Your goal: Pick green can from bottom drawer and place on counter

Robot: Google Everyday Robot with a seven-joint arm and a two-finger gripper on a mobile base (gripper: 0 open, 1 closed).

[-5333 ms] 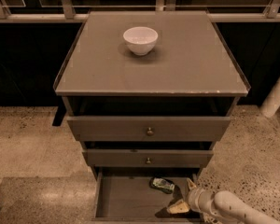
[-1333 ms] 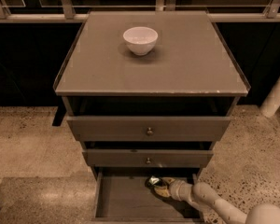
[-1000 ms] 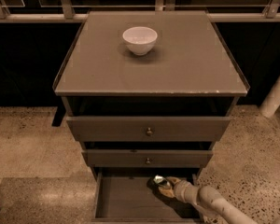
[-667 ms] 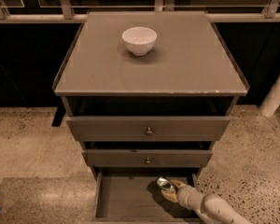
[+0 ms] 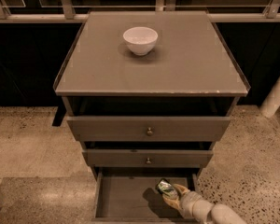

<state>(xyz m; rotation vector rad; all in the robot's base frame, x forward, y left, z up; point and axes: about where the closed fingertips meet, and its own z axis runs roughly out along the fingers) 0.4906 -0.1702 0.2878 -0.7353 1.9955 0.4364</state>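
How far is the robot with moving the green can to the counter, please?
Done: the bottom drawer is open and the gripper, inside it, grips the green can. In hand: lifting the can out. Left: placing it on the counter, where a white bowl stands.

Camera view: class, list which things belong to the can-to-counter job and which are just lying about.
Job: green can, bottom drawer, counter, gripper at the can inside the drawer.
Lying about: white bowl on the counter, two knobbed drawers.
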